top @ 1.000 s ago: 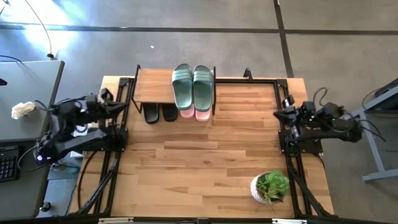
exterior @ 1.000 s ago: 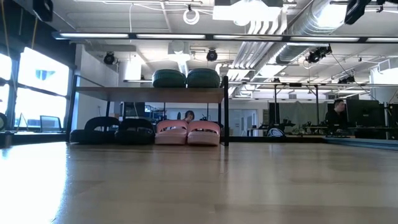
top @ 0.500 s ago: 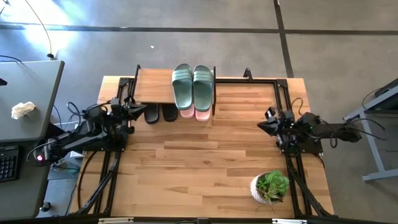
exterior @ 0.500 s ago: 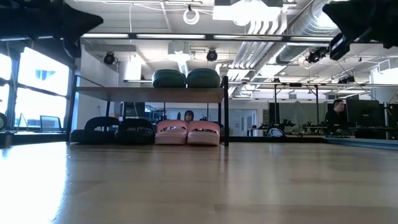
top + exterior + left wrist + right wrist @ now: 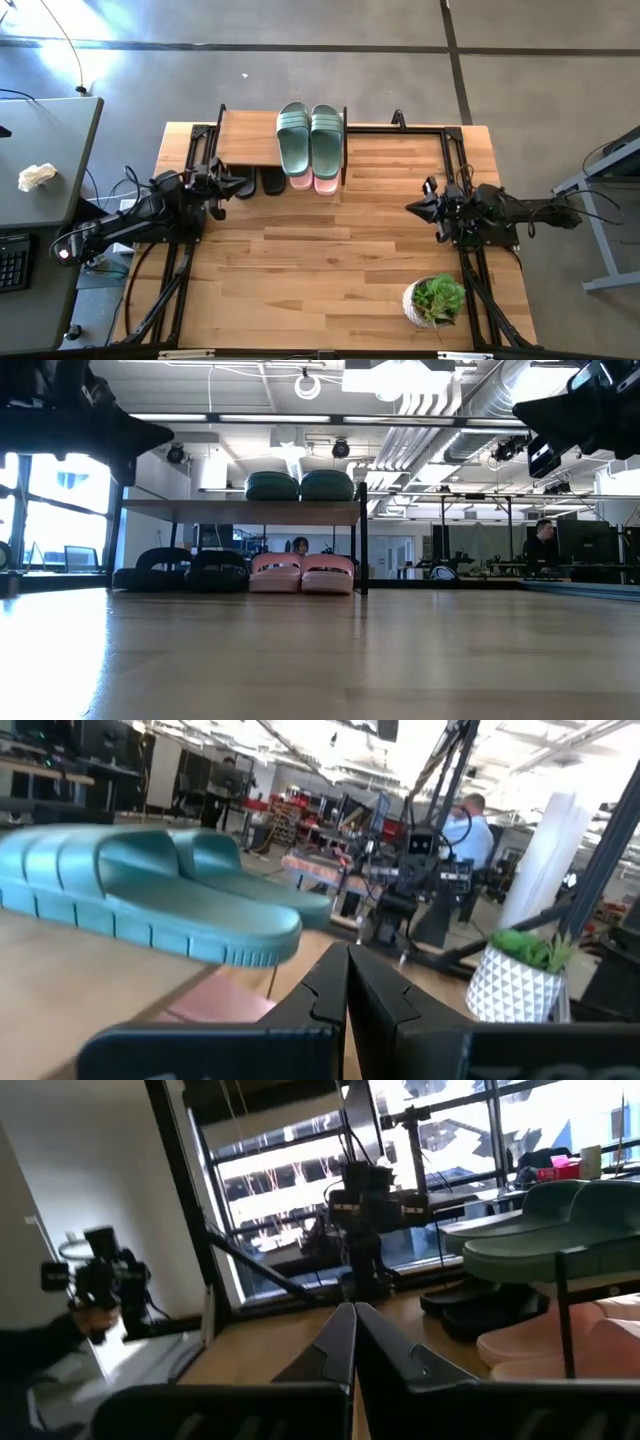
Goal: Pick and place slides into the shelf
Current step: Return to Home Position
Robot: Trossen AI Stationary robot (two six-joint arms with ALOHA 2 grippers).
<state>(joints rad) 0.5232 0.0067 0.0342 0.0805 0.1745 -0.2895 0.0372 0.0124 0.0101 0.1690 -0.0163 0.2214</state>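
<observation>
**Figure. Slides stowed, both arms at the table's sides.** All three pairs of ribbed, wide-strapped slide sandals stand at the low plank-topped, black-framed shelf (image 5: 248,140), upper centre of the high view. The sage-green pair (image 5: 310,138) lies side by side on the right end of the plank. The pale pink pair (image 5: 313,184) sits directly beneath it on the tabletop, and the black pair (image 5: 258,182) sits under the plank just left of the pink. The low view confirms the arrangement — green above, black and pink in a row below, inside the frame. We see no sandal loose on the light wooden tabletop (image 5: 320,270), so we judge the placing finished; only bringing the arms to rest appears to be left.

The left gripper (image 5: 238,186), left of centre in the high view, points toward the black pair, near it but apart. Its wrist view shows the two fingers pressed together with nothing between them. The right gripper (image 5: 411,208), right of centre, is well apart from the shelf — fingers likewise closed and empty. A leafy potted plant in a white faceted pot (image 5: 435,300) stands at lower right.
</observation>
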